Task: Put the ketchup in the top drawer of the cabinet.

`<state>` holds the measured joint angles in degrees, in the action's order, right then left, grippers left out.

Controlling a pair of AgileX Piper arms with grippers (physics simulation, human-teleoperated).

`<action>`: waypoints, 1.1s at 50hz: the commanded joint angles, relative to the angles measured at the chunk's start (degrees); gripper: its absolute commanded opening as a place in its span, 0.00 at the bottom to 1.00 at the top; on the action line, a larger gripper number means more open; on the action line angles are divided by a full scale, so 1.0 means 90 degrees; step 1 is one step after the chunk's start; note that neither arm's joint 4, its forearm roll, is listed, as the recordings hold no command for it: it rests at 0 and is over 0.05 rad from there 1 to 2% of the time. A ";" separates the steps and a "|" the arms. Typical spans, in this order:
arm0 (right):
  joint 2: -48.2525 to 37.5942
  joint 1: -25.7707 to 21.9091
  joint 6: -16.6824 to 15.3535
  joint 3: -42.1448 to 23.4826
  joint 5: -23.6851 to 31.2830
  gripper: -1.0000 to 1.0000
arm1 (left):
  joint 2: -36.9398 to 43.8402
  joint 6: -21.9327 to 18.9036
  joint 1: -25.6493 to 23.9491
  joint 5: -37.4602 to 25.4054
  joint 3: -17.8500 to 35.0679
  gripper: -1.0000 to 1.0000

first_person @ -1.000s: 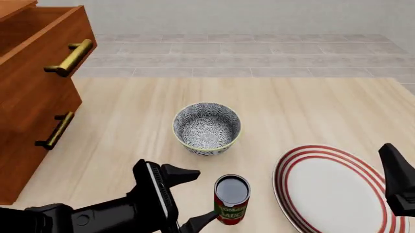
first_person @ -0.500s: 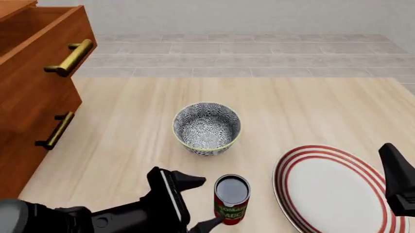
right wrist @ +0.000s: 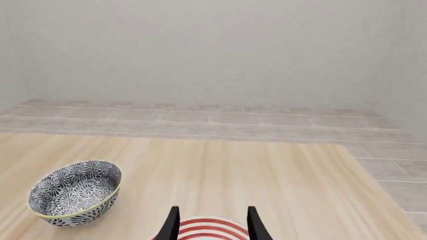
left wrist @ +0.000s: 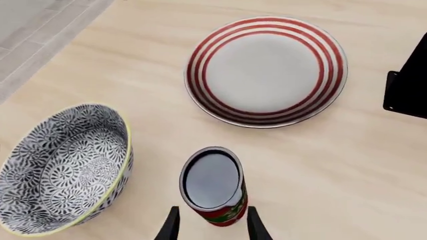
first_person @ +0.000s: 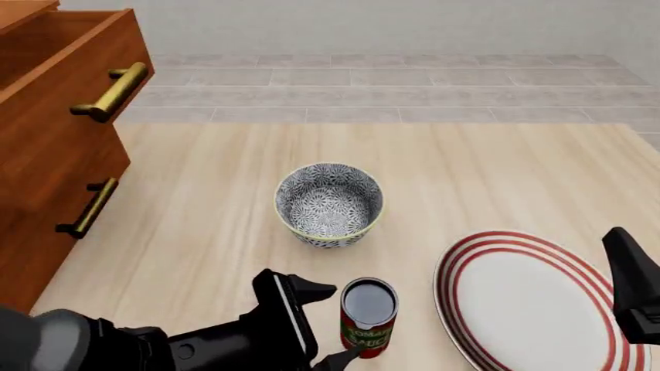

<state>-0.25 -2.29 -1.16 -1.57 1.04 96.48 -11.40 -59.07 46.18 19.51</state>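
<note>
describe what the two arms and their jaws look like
Both are matte black. The left arm is chunky, with a grey rounded joint at its base and a pale edge strip behind the left gripper, whose jaws taper to points. The right gripper shows slim black prongs. No cables or markings visible.

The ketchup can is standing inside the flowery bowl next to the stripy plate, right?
Not quite. The ketchup can stands on the table, outside the bowl, which is empty. The front view shows it between the left gripper's fingers, beside the striped plate.
</note>
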 commanded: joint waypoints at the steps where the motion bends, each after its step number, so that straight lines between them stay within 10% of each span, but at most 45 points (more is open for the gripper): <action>1: -0.0014 0.0001 -0.0001 -0.0019 0.0014 1.00 | 0.0023 0.0025 0.0099 -0.0137 0.0190 1.00; 45: 0.0013 -0.0054 0.0025 0.0056 -0.0040 1.00 | 0.0624 -0.0194 -0.0189 -0.0154 0.0704 1.00; 46: 0.0014 -0.0051 0.0028 0.0036 -0.0021 1.00 | 0.0609 -0.0189 -0.0193 -0.0177 0.0711 0.00; 55: 0.0013 -0.0050 0.0020 0.0040 -0.0028 1.00 | 0.0205 -0.0297 -0.0189 -0.0266 0.0589 0.00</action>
<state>-0.15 -2.69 -0.94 -1.16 0.73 101.13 -12.74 -60.62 44.72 25.45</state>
